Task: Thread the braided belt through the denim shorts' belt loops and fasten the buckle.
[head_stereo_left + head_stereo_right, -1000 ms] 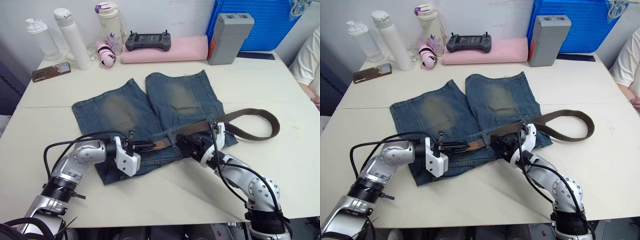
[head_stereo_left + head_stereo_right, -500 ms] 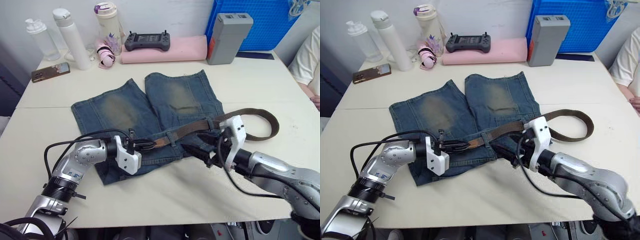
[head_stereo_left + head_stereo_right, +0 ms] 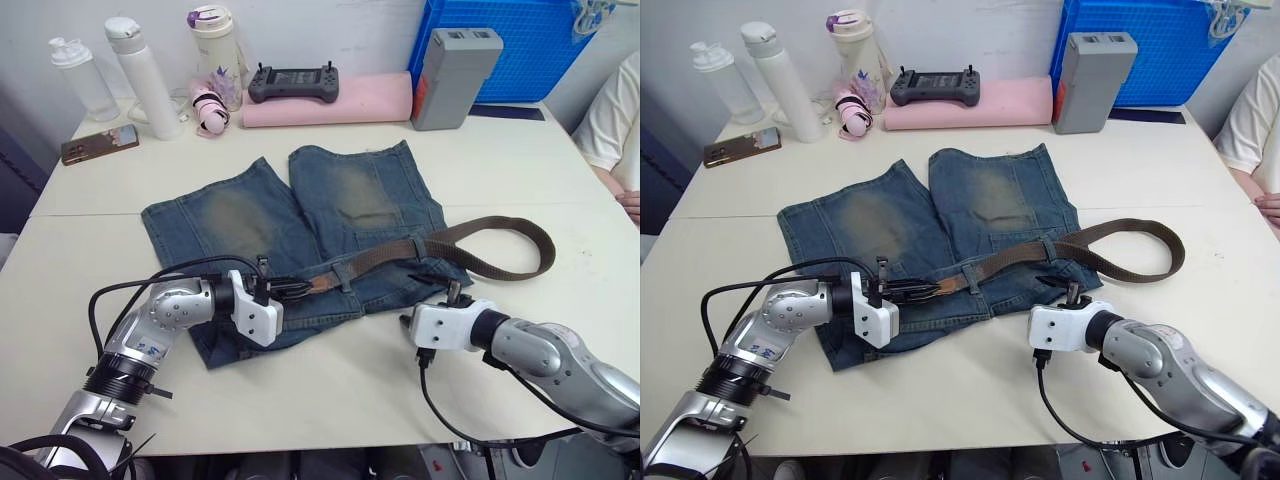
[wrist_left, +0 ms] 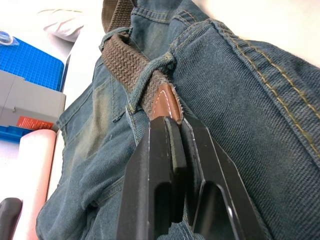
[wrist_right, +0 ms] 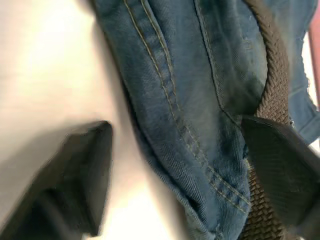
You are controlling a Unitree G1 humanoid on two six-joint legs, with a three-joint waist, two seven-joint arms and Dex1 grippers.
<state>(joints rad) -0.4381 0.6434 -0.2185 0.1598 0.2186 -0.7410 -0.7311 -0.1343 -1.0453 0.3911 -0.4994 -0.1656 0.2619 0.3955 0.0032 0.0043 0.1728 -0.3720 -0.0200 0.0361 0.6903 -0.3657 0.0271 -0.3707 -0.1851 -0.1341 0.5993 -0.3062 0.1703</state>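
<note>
The long dark brown braided belt [image 3: 470,245] lies lengthwise along the waistband of the faded blue-grey denim shorts [image 3: 300,225], which rest flat on the white table [image 3: 320,380] with the legs pointing away from the robot; the belt's flat leather tip [image 4: 165,100] points toward the robot's left, just past a narrow denim belt loop [image 4: 150,75], and the remaining length curves back in a loop on the table to the right. The left gripper [image 3: 295,291] is clamped on the leather tip. The right gripper [image 5: 175,165] sits at the shorts' waistband edge with its black fingers [image 5: 280,170] spread wide, holding nothing; no legible writing is visible.
</note>
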